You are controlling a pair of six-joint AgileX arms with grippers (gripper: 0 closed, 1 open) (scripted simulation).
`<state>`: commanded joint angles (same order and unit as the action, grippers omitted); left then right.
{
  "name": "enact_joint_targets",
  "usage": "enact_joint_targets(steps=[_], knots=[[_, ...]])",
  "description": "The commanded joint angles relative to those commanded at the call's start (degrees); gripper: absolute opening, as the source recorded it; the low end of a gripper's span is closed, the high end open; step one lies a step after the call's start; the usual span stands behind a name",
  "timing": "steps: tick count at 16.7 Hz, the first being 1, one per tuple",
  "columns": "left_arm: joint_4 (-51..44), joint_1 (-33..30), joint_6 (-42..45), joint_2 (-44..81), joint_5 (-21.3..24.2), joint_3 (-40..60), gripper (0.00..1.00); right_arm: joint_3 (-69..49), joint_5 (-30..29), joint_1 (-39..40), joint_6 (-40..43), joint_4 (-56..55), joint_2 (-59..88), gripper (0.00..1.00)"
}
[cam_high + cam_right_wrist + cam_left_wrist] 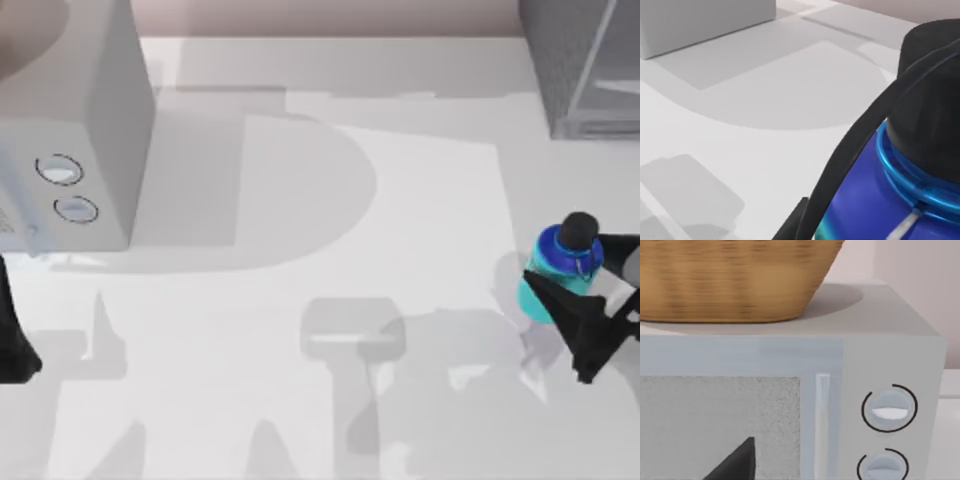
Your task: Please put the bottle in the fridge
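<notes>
Bottle [562,268]: you have it between the right gripper [585,315] fingers, above the surface.
Handling: likely light, rigid, smooth; hold the turquoise body, not the cap.
Fingers: closed around the bottle.
Fridge [585,65]: beyond the fingers.
Left arm: parked beside the dial box [65,130].

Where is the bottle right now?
In the top view the bottle stands at the table's right side, at the right hand, in front of the fridge in the far right corner.

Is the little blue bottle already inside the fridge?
No. In the top view the bottle stands on the table at the right side, by the right gripper, while the fridge sits apart at the far right corner.
</notes>
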<state>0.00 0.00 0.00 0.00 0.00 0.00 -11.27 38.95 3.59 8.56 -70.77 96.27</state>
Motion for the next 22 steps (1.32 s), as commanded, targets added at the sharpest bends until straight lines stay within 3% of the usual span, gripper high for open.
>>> enact_joint_targets(steps=[5,10,22], knots=[[0.0,0.0,0.0,0.0,0.0,0.0,1.00,-0.4,-0.3,0.2,-0.1,0.1,-0.3,0.01],[0.0,0.0,0.0,0.0,0.0,0.0,1.00,-0.5,-3.9,-0.3,-0.7,6.0,-10.4,0.01],[0.0,0.0,0.0,0.0,0.0,0.0,1.00,6.4,-24.3,-2.7,-5.6,43.7,-59.8,0.01]])
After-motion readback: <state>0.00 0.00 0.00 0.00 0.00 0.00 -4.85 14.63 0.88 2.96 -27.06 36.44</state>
